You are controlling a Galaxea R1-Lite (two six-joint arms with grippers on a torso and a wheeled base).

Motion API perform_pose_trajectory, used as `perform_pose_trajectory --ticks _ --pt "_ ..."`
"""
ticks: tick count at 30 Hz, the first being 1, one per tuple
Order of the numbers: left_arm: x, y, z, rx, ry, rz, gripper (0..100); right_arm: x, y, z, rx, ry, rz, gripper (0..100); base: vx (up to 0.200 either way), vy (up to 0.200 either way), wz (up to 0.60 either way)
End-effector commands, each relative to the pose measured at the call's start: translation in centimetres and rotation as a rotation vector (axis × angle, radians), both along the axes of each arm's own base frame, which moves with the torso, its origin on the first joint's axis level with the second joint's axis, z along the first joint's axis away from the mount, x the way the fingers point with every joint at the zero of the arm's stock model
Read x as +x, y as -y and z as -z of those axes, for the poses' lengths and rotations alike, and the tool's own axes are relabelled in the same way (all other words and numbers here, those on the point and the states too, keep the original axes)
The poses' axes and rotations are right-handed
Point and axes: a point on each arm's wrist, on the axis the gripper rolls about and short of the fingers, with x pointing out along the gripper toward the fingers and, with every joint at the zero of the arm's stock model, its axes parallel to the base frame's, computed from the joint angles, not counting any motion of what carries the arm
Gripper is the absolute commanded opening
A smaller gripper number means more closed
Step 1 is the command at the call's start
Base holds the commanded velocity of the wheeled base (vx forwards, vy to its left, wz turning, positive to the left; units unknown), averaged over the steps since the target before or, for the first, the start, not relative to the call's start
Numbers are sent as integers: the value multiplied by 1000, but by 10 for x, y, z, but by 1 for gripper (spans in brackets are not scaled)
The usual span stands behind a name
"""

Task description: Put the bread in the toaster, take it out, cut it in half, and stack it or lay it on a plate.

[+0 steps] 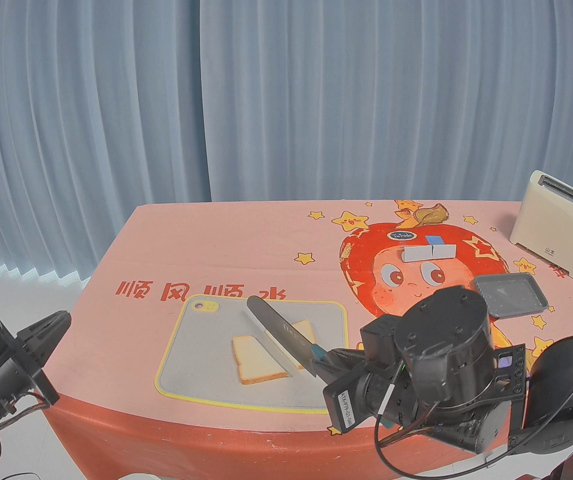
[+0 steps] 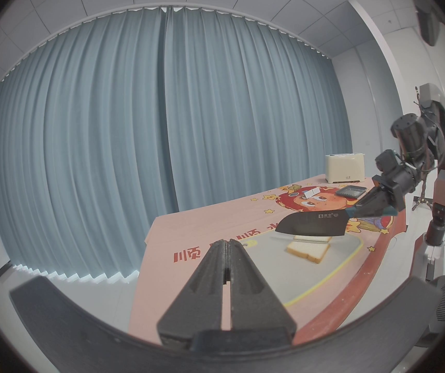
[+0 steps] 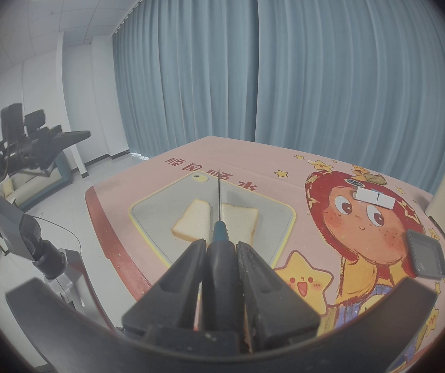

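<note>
- Knife handle is pinched tight by the right gripper (image 3: 220, 247) at the near edge of the table (image 1: 166, 248). The knife (image 1: 280, 328) blade is pointed out over the bread & held just above it, not touching.
- Left gripper (image 2: 226, 244) is in motion off the table's left side, jaws pressed together w/ nothing between.
- Bread (image 1: 258, 361) is laid on the grey cutting board (image 1: 193, 355). Two pieces are seen side by side, w/ the blade lined up over the gap, so the cut is prob. done.
- Step in hand: the cutting part, judged finished or nearly so. Nxt, the knife must be put down somewhere safe. Then each half must be picked up softly & carried to the plate, so it isn't squashed.
- Plate (image 1: 510, 295), dark & square-ish, is set farther back on the right, well apart from the board. Nothing is in it yet.
- Toaster (image 1: 556, 225) is stood at the far right corner. Its top slot looks empty, but the inside can't be fully seen.
</note>
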Motion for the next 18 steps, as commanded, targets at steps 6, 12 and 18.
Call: perform_pose_trajectory --ticks 6,12,18 --pt "-77 -4 15 10 155 -84 0 -1 3 -6 19 10 1 0 0 0 0" --pt "-117 -2 42 27 193 -91 0 -2 5 -11 33 20 2 0 0 0 0" --pt "-128 -2 63 54 149 -128 0 1 12 -18 53 32 20 0 0 0 0"
